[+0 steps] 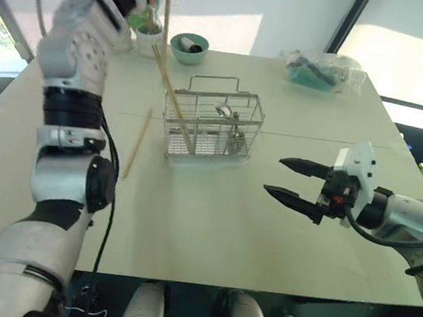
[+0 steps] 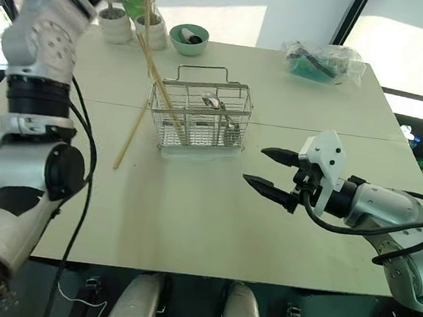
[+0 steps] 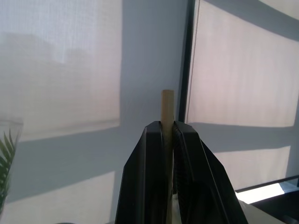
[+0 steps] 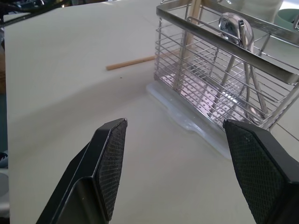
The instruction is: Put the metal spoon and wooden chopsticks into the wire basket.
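The left claw (image 3: 167, 140) is clamped on one of the wooden chopsticks (image 1: 168, 0), pinching it just below its top end, raised high behind the wire basket (image 1: 212, 126). The right claw (image 1: 293, 181) stands spread and empty, low over the surface (image 1: 211, 227), off the basket's right end.

Two more chopsticks (image 1: 173, 102) already lean in the basket's left compartment, their upper ends slanting out over the left rim. A fourth (image 1: 137, 144) lies flat on the surface just left of the basket. The metal spoon (image 1: 224, 112) stands inside the basket, bowl up, in a middle-right compartment.

The sticks look light, stiff and smooth. Held near one end, the long one will likely swing and pivot between the pads, so a grip nearer the middle would be steadier. The one lying flat sits low and thin against the surface; taking it across its width near the middle seems the surest hold, and it may roll when nudged.

Behind the basket stand a small teal bowl (image 1: 189, 47) and white plant pots (image 1: 148, 40). A clear bag (image 1: 322, 70) lies off the basket's far right corner.
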Motion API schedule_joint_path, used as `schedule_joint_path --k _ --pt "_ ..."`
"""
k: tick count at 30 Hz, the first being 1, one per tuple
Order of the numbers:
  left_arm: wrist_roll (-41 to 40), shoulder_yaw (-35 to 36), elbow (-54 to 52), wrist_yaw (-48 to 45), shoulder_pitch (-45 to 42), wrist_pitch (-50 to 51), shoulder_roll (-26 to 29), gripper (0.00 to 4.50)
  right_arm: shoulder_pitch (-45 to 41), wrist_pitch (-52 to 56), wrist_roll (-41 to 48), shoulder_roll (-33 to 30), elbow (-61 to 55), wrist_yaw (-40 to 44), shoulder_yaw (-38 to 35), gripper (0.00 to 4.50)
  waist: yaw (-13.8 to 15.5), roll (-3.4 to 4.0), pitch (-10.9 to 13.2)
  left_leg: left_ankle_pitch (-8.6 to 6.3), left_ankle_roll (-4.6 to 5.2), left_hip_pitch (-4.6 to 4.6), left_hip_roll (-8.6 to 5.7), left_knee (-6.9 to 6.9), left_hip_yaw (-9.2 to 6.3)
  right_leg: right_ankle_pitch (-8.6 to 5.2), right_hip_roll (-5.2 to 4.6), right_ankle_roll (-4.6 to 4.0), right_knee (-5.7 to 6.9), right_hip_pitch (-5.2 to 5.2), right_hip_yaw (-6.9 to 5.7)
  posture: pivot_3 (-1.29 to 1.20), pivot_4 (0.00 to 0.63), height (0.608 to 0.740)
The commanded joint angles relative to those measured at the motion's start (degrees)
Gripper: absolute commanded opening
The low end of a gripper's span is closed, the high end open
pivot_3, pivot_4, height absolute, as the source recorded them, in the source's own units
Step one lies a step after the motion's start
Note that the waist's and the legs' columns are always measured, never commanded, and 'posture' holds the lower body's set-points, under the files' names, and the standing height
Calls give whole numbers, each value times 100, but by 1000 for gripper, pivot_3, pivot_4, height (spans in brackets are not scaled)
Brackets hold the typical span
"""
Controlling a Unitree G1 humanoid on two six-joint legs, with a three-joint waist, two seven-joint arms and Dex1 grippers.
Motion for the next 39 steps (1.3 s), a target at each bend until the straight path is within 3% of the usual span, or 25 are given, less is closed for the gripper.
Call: schedule_joint_path --k 1,12,19,32,35,39 --pt "-69 93 -22 -58 -347 -75 52 48 13 -143 47 58 -211 -81 -168 3413 8 0 0 0 0 0 0 0 0 0 0 0 0 0 0 0 150 717" --pt "-75 -27 -167 -6 -198 -71 -487 48 53 -164 56 113 -244 -201 -138 3413 -4 -1 0 0 0 3 1 1 -2 0 1 1 1 4 0 0 150 717" --pt "194 -357 -442 -63 657 -211 -733 48 83 -140 107 149 -285 -319 -180 3413 -4 5 -3 0 0 10 2 3 -1 0 1 0 4 9 0 0 150 717" --pt "39 -237 -1232 681 1829 119 -1171 48 -145 -99 215 106 -75 -351 -308 3413 0 4 -3 0 1 7 1 4 -4 0 1 -1 4 8 0 0 150 717" --pt "-133 -153 -1424 763 1956 285 -1226 1071 -221 -99 202 106 -11 -355 -296 3413 0 4 -2 0 1 6 1 5 -4 0 1 -1 4 8 0 0 150 717" --pt "-353 -79 -1864 861 2018 666 -1179 3129 -298 -109 171 85 72 -298 -254 3413 3 4 -2 0 1 6 1 4 -4 0 1 -1 3 9 0 0 150 717"
